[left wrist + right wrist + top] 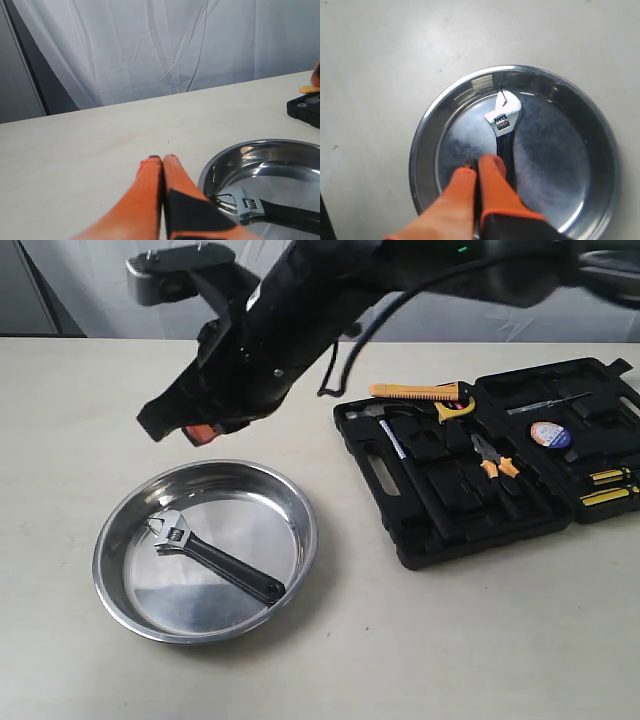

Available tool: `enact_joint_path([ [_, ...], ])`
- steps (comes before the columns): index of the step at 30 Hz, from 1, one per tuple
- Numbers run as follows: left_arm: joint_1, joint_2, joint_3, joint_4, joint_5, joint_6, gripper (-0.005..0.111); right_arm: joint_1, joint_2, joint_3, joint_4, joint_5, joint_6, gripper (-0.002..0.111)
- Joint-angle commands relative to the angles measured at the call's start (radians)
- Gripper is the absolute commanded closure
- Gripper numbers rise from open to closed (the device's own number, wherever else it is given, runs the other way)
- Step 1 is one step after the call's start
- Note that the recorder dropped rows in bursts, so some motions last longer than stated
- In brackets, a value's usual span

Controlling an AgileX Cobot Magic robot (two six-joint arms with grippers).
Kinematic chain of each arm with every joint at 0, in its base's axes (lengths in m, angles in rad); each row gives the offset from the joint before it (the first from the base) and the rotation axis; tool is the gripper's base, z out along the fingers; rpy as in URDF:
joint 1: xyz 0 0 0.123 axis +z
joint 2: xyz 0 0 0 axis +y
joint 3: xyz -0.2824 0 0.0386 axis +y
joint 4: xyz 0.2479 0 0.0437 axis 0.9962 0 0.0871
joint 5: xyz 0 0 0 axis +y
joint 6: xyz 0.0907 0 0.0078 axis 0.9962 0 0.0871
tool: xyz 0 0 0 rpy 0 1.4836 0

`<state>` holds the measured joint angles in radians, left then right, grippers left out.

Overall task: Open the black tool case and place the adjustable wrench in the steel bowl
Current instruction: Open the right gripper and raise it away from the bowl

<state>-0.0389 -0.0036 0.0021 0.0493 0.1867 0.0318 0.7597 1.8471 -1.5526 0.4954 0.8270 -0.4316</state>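
Tabletop (pixel 450 640) pale beige, white curtain (pixel 150 50) behind, adjustable wrench (pixel 215 558) inside steel bowl (pixel 292 540)

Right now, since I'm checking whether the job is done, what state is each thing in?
black tool case: open, lid lying flat.
steel bowl: upright, one tool inside.
adjustable wrench: lying loose in the steel bowl.
orange-handled pliers: seated in the black tool case.
left gripper: fingers shut, empty.
right gripper: fingers shut, empty, above the steel bowl.
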Motion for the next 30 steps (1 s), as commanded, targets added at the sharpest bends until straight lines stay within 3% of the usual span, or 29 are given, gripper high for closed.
enact_joint_path([
  [1,-0.004,0.004,-0.002,-0.003,-0.006,-0.002,0.106,-0.001,-0.206,0.165,-0.026,-0.055,0.004,0.108],
  [6,-0.004,0.004,-0.002,-0.003,-0.006,-0.002,0.106,-0.001,-0.459,0.393,-0.024,-0.081,0.053,0.108],
  [8,-0.004,0.004,-0.002,-0.003,-0.006,-0.002,0.106,-0.001,-0.544,0.453,-0.017,-0.012,0.065,0.108],
  [13,-0.004,0.004,-0.002,-0.003,-0.006,-0.002,0.106,-0.001,-0.675,0.482,-0.012,0.214,0.067,0.108],
  [19,-0.004,0.004,-0.002,-0.003,-0.006,-0.002,0.106,-0.001,-0.762,0.482,-0.041,0.194,0.072,0.108],
  [22,-0.004,0.004,-0.002,-0.003,-0.006,-0.002,0.106,-0.001,-0.860,0.555,-0.164,0.008,0.072,0.108],
  [26,-0.004,0.004,-0.002,-0.003,-0.008,-0.002,0.106,-0.003,-1.109,0.894,-0.177,-0.392,0.059,0.108],
  [29,-0.004,0.004,-0.002,-0.003,-0.008,-0.002,0.106,-0.110,-1.331,1.198,-0.169,-0.717,0.059,0.108],
  [30,-0.004,0.004,-0.002,-0.003,-0.008,-0.002,0.106,-0.187,-1.389,1.304,-0.149,-0.810,0.059,0.108],
])
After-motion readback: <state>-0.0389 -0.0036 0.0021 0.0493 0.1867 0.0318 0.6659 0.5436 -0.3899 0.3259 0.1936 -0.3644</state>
